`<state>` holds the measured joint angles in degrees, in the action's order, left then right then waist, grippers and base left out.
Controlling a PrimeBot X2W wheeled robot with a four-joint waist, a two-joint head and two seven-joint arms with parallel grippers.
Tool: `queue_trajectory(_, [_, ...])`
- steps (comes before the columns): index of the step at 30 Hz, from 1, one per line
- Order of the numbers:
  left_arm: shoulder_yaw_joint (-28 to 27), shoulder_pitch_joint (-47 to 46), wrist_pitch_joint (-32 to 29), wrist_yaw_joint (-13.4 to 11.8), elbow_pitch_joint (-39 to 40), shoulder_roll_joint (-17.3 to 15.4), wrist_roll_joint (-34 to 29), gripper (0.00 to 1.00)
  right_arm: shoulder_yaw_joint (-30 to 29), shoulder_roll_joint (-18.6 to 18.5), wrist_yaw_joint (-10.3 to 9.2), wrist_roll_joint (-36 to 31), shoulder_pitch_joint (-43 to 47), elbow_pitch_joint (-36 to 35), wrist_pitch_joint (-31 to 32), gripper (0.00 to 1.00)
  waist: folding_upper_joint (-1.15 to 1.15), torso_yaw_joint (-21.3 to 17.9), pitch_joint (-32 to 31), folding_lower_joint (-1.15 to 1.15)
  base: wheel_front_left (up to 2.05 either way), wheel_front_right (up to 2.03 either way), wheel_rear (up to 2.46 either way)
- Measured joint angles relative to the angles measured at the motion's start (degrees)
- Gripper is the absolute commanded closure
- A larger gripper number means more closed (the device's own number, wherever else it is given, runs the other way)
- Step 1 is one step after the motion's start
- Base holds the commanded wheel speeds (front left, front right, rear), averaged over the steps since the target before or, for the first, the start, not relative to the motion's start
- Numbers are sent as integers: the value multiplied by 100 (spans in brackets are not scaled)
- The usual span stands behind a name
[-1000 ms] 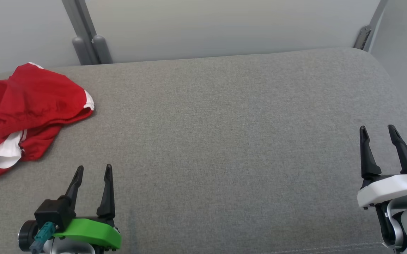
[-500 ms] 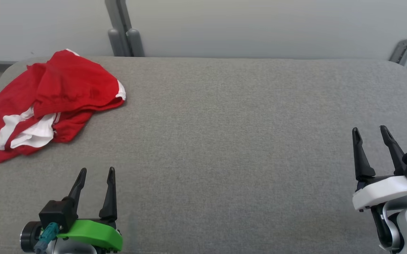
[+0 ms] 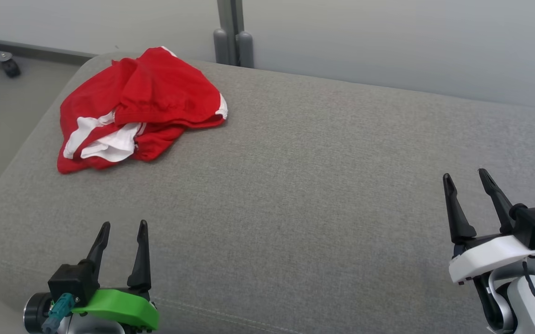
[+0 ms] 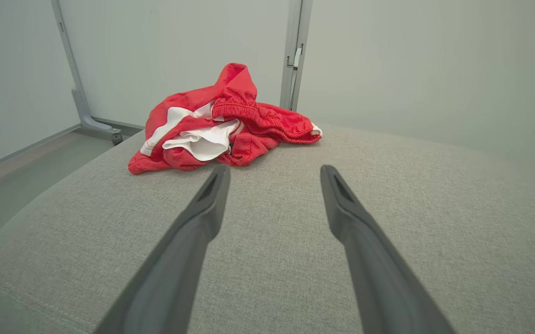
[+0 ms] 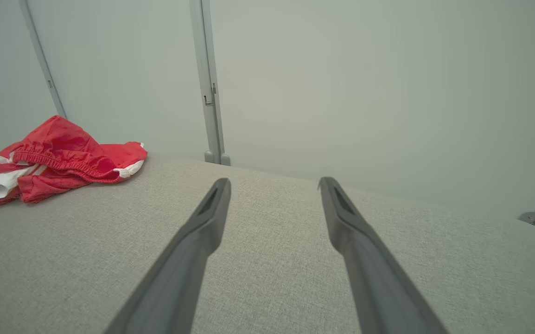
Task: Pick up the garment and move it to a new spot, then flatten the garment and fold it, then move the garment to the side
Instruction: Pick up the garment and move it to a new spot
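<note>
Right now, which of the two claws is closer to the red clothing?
The left gripper, on the green mount; the garment lies ahead of it, while the white-mounted right gripper sits far across the cushion.

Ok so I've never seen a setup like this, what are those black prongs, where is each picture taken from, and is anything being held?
The black prongs are the fingers of a two-armed robot's grippers. The top picture comes from a camera on its head, looking down: the left gripper sits at the lower left, the right gripper at the lower right. The other two pictures come from cameras on each wrist, looking along that arm's own fingers. A crumpled red and white garment lies on a grey cushioned surface, near its far left corner. Both grippers are open and hold nothing; neither touches the garment. Behind stand pale wall panels.
</note>
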<state>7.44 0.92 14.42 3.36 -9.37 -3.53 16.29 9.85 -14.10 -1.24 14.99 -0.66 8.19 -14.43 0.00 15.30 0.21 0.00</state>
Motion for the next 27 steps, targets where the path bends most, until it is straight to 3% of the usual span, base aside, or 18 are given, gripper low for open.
queue_trajectory(9, [-207, 8, 1, 16, 78, 20, 0, 0, 87, 60, 74, -96, -44, 29, 0, 0, 0, 414, 111, 0, 0, 0, 0])
queue_trajectory(20, [-448, -18, 1, 15, 253, 57, 169, 0, 7, -38, 122, -146, -168, 11, 0, 0, 0, 414, 429, 0, 0, 0, 0])
queue_trajectory(27, [-625, -668, 1, 9, 264, 88, 454, 0, -42, -274, 133, -247, -532, -166, 0, 0, 0, 374, 910, 0, 0, 0, 0])
